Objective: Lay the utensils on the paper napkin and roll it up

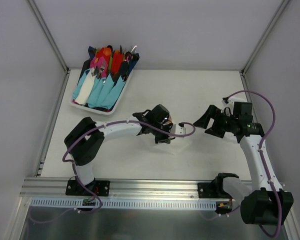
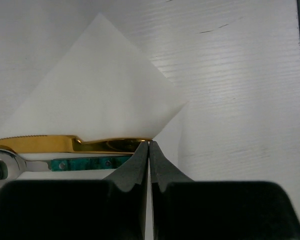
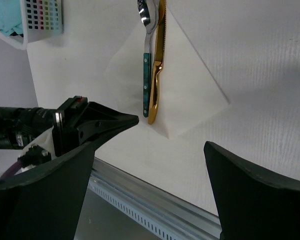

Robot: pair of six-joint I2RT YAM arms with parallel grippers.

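Note:
The paper napkin [image 3: 190, 95] shows as a white diamond, its near edge lifted off the table. The two utensils rest on it side by side: a golden knife [image 3: 160, 55] and a spoon [image 3: 146, 75] with a dark teal handle and a silvery head. In the left wrist view the knife [image 2: 40, 144] and spoon [image 2: 85, 163] run leftward from my left gripper [image 2: 149, 142]. Its jaws are shut, pinching the napkin [image 2: 100, 90] at its near edge beside the handle ends. From above, the left gripper [image 1: 165, 137] sits mid-table. My right gripper [image 3: 150, 150] hovers open just short of the napkin's near corner, holding nothing.
A white slotted tray [image 1: 90, 106] at the back left holds several pink, red and orange pieces of cutlery in light-blue wraps. It also shows in the right wrist view as a tray [image 3: 40, 20] in the top left corner. An aluminium rail [image 3: 140, 195] runs along the table's near edge.

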